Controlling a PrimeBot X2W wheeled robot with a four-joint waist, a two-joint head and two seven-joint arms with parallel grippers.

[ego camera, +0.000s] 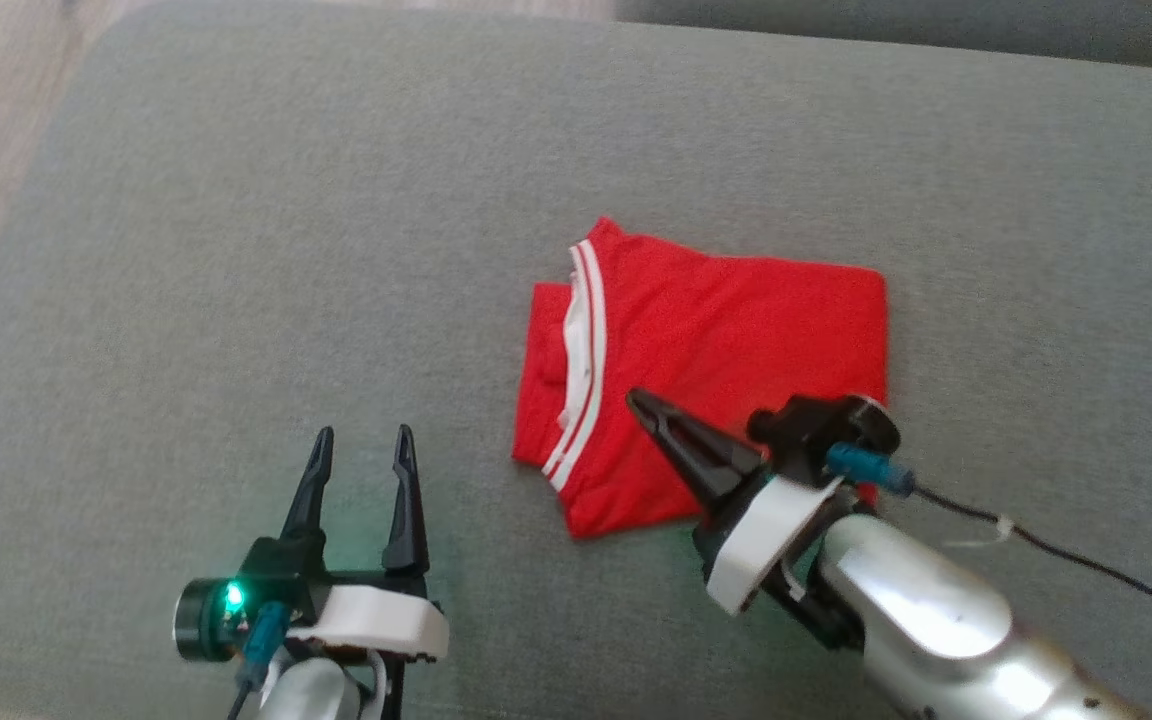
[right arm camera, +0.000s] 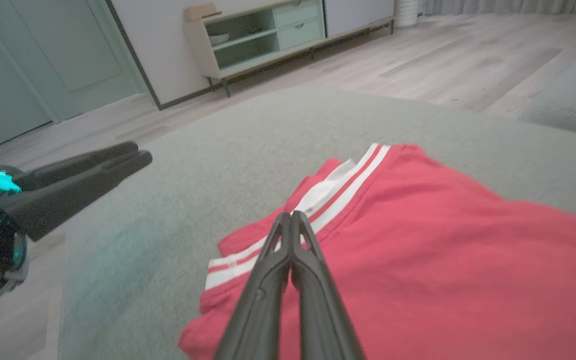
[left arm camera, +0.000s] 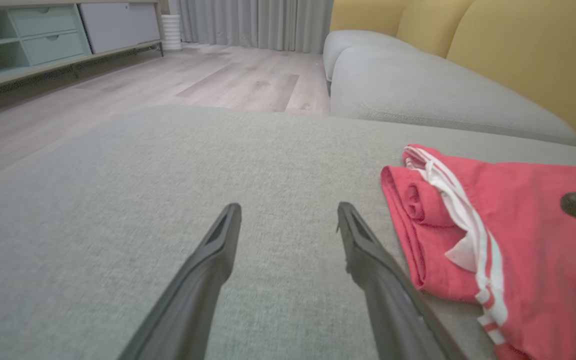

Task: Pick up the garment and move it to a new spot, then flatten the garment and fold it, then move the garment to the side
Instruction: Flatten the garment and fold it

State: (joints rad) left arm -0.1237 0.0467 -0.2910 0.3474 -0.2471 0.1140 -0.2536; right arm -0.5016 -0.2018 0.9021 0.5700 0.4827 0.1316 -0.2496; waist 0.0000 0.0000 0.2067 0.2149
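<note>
My left claw (ego camera: 364,432) stands spread over the bare grey cushion (ego camera: 336,200). To its right the folded red garment (ego camera: 726,330) lies with its long axis left-to-right, white-striped edge pointing left. My right claw (ego camera: 639,400), fingers pressed together, hangs over its near edge.

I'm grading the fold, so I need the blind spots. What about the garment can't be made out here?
- Head view: the right gripper and its wrist cover the near right corner of the garment.
- Left wrist view: the picture's right and bottom edges cut the garment off.
- Right wrist view: the shut fingers hide the cloth beneath; contact cannot be told.
</note>
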